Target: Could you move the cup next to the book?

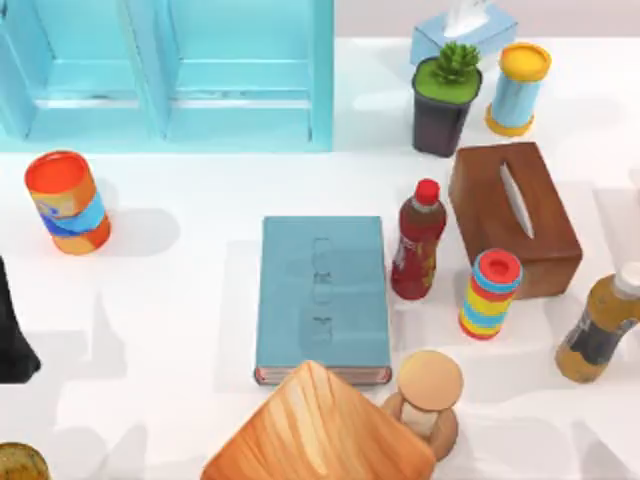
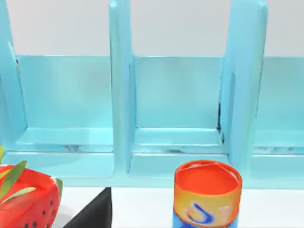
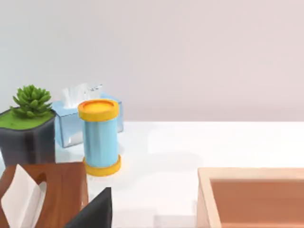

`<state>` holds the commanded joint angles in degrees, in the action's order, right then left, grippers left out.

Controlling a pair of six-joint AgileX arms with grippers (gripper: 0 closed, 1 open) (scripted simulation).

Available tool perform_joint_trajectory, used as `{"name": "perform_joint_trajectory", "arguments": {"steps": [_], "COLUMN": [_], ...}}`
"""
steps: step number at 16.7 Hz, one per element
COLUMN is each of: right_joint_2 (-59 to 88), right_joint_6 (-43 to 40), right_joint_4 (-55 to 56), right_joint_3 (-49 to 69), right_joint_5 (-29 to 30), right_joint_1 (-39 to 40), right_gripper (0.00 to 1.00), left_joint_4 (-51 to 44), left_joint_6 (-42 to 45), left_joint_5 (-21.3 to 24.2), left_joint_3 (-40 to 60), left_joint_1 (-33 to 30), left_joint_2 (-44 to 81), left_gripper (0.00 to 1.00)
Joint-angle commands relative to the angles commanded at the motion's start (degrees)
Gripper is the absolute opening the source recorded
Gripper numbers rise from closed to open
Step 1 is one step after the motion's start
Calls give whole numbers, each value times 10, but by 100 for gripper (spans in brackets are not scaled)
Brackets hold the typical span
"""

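- Top view: the cup stands at the far left of the surface, towards the back, well away from the book. Judging by that, it is not yet placed, with the left end effector near it.
- The book lies flat mid-surface with clear room along its left side; the red-capped bottle crowds its right side.
- A wooden block at the front edge overlaps the book's front edge and is cut off by the frame.
- The lower part of the wooden thing off the book's front right corner merges with a brown rounded shape; I cannot tell whether they touch.
- Left end effector: a dark wedge by the orange cup, facing the teal rack near the back left corner. Open or closed: cannot tell.
- Right end effector: a dark wedge near the wooden tissue box, towards the back right. State: cannot tell.
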<state>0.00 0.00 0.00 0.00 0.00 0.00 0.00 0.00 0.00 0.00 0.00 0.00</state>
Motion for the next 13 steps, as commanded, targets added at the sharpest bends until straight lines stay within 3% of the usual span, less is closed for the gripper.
{"name": "perform_joint_trajectory", "arguments": {"steps": [4, 7, 13], "right_joint_2": [0, 0, 0], "right_joint_6": [0, 0, 0], "right_joint_4": [0, 0, 0], "right_joint_3": [0, 0, 0], "right_joint_5": [0, 0, 0], "right_joint_1": [0, 0, 0], "right_gripper": [100, 100, 100], "left_joint_4": [-10, -52, -218], "left_joint_6": [17, 88, 385], "left_joint_5": [-2, -8, -15], "left_joint_3": [17, 79, 274], "left_joint_1": [0, 4, 43], "left_joint_2": [17, 86, 346], "left_gripper": [100, 100, 100]}}
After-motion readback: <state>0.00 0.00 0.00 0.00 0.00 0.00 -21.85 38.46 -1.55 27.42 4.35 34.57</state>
